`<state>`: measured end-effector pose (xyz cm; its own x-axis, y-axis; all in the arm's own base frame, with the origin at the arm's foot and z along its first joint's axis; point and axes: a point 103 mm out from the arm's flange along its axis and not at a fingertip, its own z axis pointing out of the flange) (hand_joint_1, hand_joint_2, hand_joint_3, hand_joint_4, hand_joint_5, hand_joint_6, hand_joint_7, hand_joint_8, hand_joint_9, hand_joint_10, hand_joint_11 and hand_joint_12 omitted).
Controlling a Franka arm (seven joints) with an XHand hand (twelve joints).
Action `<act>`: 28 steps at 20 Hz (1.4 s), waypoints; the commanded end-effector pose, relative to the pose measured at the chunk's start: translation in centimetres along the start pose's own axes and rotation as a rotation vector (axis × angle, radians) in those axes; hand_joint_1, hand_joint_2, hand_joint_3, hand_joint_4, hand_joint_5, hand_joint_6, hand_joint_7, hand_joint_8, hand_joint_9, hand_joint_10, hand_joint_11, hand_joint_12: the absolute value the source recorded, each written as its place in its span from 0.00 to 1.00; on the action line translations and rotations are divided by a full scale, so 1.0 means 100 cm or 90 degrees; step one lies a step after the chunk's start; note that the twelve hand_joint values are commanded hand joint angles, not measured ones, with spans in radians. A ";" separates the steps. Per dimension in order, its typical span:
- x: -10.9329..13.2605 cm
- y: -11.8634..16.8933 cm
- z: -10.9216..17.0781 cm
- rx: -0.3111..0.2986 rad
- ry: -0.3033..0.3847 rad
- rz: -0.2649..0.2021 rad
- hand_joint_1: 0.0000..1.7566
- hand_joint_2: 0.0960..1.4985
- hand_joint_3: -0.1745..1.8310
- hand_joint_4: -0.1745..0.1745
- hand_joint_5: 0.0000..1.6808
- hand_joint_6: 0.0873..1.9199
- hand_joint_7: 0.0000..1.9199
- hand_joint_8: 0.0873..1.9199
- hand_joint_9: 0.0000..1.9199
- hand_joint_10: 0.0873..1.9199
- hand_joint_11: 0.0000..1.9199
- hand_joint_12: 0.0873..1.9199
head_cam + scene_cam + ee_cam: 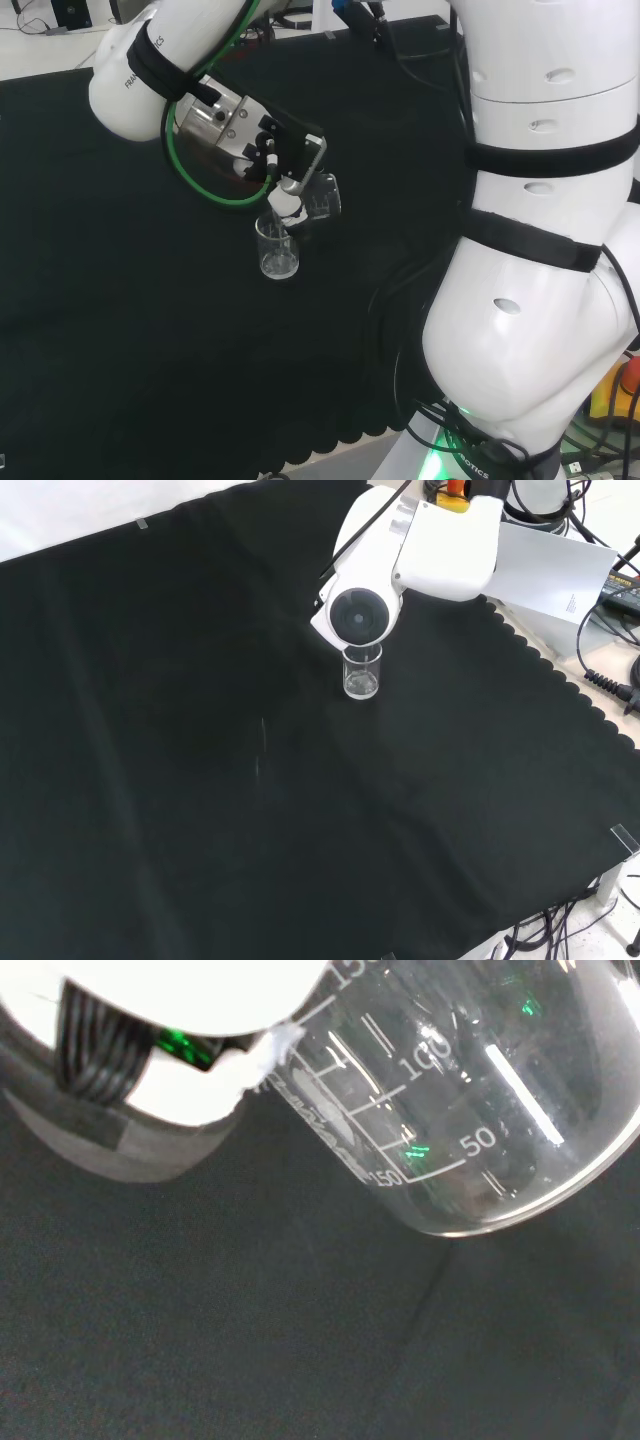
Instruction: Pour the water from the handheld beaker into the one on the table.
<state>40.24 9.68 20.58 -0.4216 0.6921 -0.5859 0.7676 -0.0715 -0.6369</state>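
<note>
While tilted well over in head view, handheld beaker (322,197) is gripped by hand (285,160), fingers curled round its wall. Its mouth is turned down toward second beaker (276,247), stood upright on black cloth (120,300) just below and left. In front view, table beaker (362,671) is seen directly under arm link (358,615) with round grey cap. In wrist view, held beaker's (470,1090) graduated wall is seen close beside finger (185,1085); water level cannot be told.
</note>
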 end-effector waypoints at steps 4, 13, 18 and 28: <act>0.000 0.000 0.001 0.001 0.001 0.001 0.75 0.35 0.47 0.00 0.75 0.33 0.69 0.32 0.87 0.17 0.71 0.32; -0.001 0.001 0.002 -0.007 0.003 -0.001 0.75 0.35 0.47 0.00 0.75 0.34 0.69 0.32 0.87 0.17 0.71 0.32; -0.002 0.002 0.003 -0.014 0.008 -0.002 0.75 0.35 0.47 0.00 0.75 0.34 0.69 0.32 0.87 0.18 0.71 0.32; -0.018 0.003 0.014 -0.083 0.089 -0.027 0.75 0.35 0.47 0.00 0.75 0.34 0.69 0.32 0.87 0.18 0.71 0.32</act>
<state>40.49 8.46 20.67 -0.4072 0.7343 -0.5432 0.7935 -0.0101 -0.6085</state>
